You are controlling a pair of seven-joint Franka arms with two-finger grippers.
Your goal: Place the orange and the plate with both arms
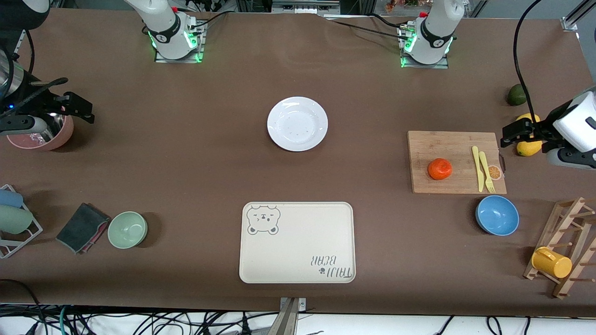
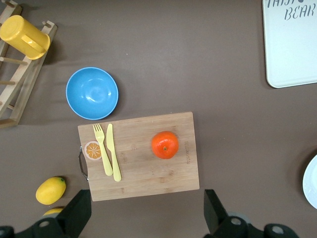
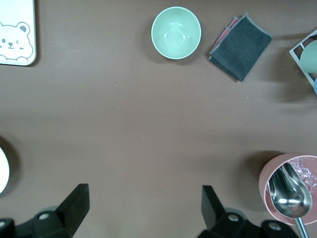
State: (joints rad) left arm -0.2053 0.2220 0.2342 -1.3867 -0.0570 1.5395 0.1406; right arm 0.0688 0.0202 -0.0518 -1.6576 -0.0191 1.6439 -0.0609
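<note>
The orange lies on a wooden cutting board toward the left arm's end of the table; it also shows in the left wrist view. The white plate sits on the cloth mid-table, with its rim at the edge of both wrist views. My left gripper is open and empty, up over the lemons beside the board. My right gripper is open and empty, up over the table beside a pink bowl.
A cream bear tray lies nearer the camera than the plate. A yellow knife and fork lie on the board. A blue bowl, a wooden rack with a yellow cup, lemons, a green fruit, a green bowl, a grey cloth and the pink bowl with a spoon stand about.
</note>
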